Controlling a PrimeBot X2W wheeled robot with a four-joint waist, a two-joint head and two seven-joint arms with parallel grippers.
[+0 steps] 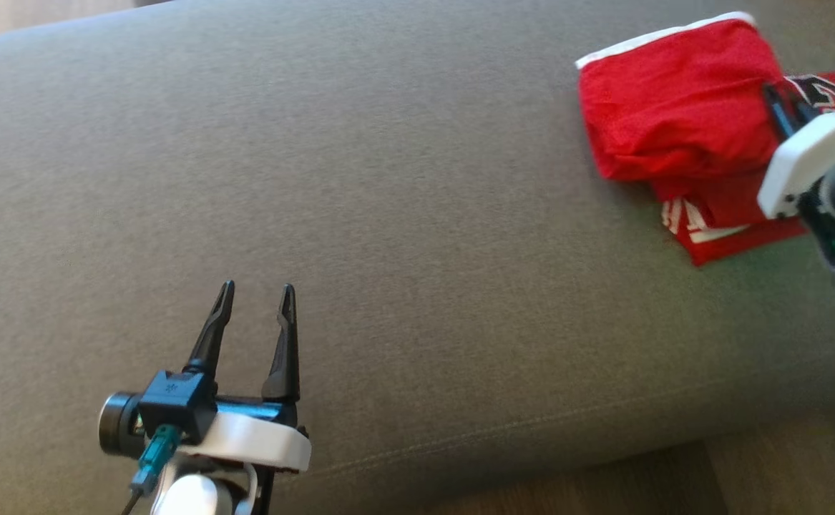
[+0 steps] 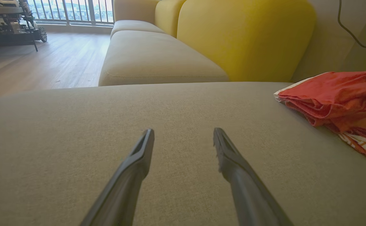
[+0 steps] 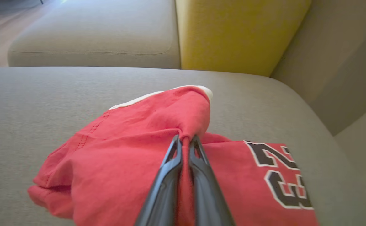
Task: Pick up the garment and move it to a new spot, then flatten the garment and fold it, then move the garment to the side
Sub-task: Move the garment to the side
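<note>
Down at the lower left, the left gripper (image 1: 257, 287) hovers over the grey sofa seat (image 1: 417, 229), its two dark fingers spread wide with nothing between them, tips pointing up across bare fabric. Moving across the middle, it's plain cushion all the way, with a seam line running along the near edge. Now to the upper right, and there's the garment (image 1: 675, 100), a red jersey with white trim, bunched in loose folds on the seat and well apart from the left gripper. Lower layers poke out beneath the top fold, showing white lettering, though that patch is too blurred to read from the head camera. At the far right, the right gripper (image 3: 186, 138) is pinched tight on a ridge of the red cloth, which is drawn up between its fingers. Just right of the pinch lies the black number print (image 3: 280, 175), and a yellow back cushion (image 3: 233, 31) stands behind.
</note>
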